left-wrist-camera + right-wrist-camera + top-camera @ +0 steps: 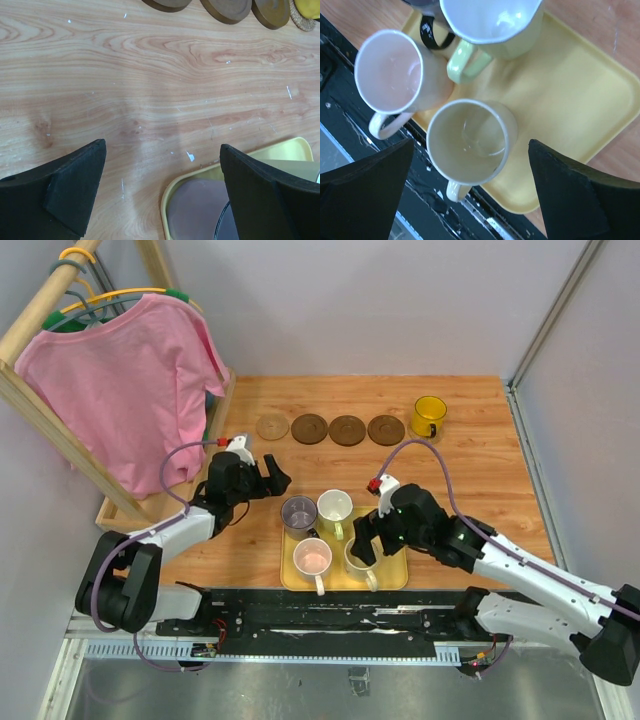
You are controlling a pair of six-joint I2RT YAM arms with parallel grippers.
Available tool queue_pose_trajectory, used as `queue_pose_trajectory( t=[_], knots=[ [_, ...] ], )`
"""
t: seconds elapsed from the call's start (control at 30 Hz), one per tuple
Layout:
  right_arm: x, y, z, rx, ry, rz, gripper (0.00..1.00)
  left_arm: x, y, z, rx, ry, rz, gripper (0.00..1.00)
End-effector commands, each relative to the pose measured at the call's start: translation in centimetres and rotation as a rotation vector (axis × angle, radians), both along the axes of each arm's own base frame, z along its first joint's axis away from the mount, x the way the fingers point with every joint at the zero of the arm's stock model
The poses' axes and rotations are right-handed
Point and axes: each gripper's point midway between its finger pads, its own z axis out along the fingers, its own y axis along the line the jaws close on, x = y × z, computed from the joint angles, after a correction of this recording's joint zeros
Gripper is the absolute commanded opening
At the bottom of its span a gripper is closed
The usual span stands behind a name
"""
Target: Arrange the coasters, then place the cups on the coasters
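Far left there's a pink shirt (130, 380) hanging on a wooden rack (40, 410), off to the side of the table (480, 470). Next over, the left gripper (268, 480) hovers above bare wood just left of the tray corner, claw spread wide and holding nothing; from its wrist camera the two black fingers (70, 185) sit well apart. Along the back of the table runs a row of coasters: a tan coaster (272, 427), then three darker coasters (347, 429), all nearly edge to edge. At the right end of that row the yellow cup (430, 416) stands on a fifth coaster (301, 21), which looks woven. Up front is the yellow tray (395, 575) with the other four cups packed on its left three-quarters: grey-purple cup (298, 512) and white-greenish cup (335, 508) at the back, pale pink cup (313, 558) and cream cup (467, 142) at the front. The right gripper (365, 540) hangs right over the cream cup, claw wide apart, a finger on either side and not touching it.
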Motion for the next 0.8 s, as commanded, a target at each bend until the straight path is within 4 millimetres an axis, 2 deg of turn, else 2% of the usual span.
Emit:
queue_pose_trajectory(
  t=[0.0,0.2,0.4,0.47,0.77],
  knots=[
    [-2.7,-1.8,-3.2,-0.09,0.108,-0.024,0.98,-0.5,-0.4,0.9,-0.02,-0.037,-0.016,1.0],
    [-5.4,-1.7,-5.0,-0.139,0.163,0.015,0.99,-1.1,-0.3,0.6,-0.021,-0.033,-0.013,1.0],
    [-6.2,-1.9,-7.3,-0.228,0.208,0.004,0.99,-1.2,-0.4,0.4,-0.023,-0.03,-0.018,1.0],
    [-6.1,-2.1,-7.9,-0.263,0.211,-0.011,0.95,-1.4,-0.5,0.1,-0.024,-0.024,-0.021,1.0],
    [-4.9,-2.9,-9.7,-0.361,0.192,-0.102,0.66,-1.5,-0.5,-0.4,-0.022,-0.018,-0.022,1.0]
  ],
)
